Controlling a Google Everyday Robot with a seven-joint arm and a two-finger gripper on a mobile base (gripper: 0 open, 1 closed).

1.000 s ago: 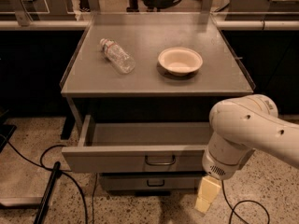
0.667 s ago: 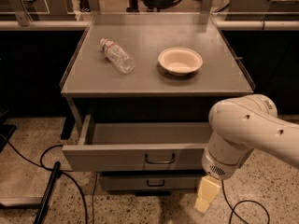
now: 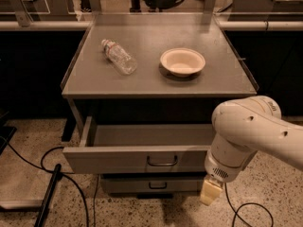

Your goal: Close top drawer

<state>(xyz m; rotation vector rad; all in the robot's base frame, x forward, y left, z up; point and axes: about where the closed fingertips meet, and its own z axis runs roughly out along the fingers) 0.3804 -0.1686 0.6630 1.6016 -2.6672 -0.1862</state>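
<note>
The top drawer (image 3: 118, 159) is a wide shallow grey metal tray pulled out from under the cabinet top, with a dark loop handle (image 3: 162, 162) on its front panel. Nothing shows inside it. My white arm (image 3: 246, 136) covers the drawer's right end. The gripper (image 3: 210, 192) hangs low at the drawer's right front corner, below the front panel, a pale yellowish tip pointing down at the floor.
On the grey cabinet top (image 3: 156, 79) lie a clear plastic bottle (image 3: 118, 56) and a cream bowl (image 3: 182, 62). A lower drawer (image 3: 151, 185) sits under the open one. Black cables (image 3: 47, 193) run over the speckled floor at left; another cable (image 3: 246, 212) lies at right.
</note>
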